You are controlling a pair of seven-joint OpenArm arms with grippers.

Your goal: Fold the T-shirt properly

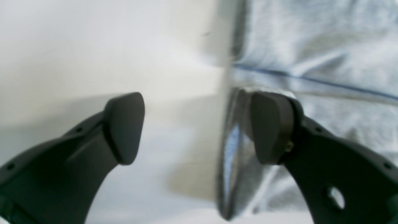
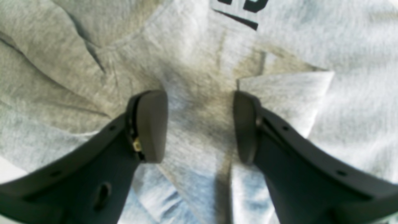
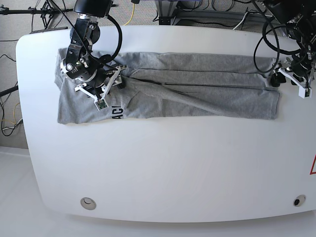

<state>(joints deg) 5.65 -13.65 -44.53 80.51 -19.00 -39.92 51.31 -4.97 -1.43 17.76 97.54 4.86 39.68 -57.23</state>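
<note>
The heather-grey T-shirt [image 3: 197, 94] lies as a long folded strip across the back of the white table [image 3: 173, 168]. Black lettering [image 3: 117, 113] shows near its left end and also at the top of the right wrist view, black lettering [image 2: 245, 9]. My right gripper [image 3: 117, 76] [image 2: 197, 124] stands open low over the cloth [image 2: 199, 93] at that left end, beside a folded flap [image 2: 286, 90]. My left gripper [image 3: 275, 78] [image 1: 197, 124] is open at the shirt's right end, straddling the edge [image 1: 228, 155]: one finger over bare table, the other on the cloth.
Cables and stand legs lie beyond the table's back edge [image 3: 163, 12]. Two round fittings [image 3: 88, 202] [image 3: 296, 201] sit near the front edge. A red marking [image 3: 313, 165] shows at the right rim.
</note>
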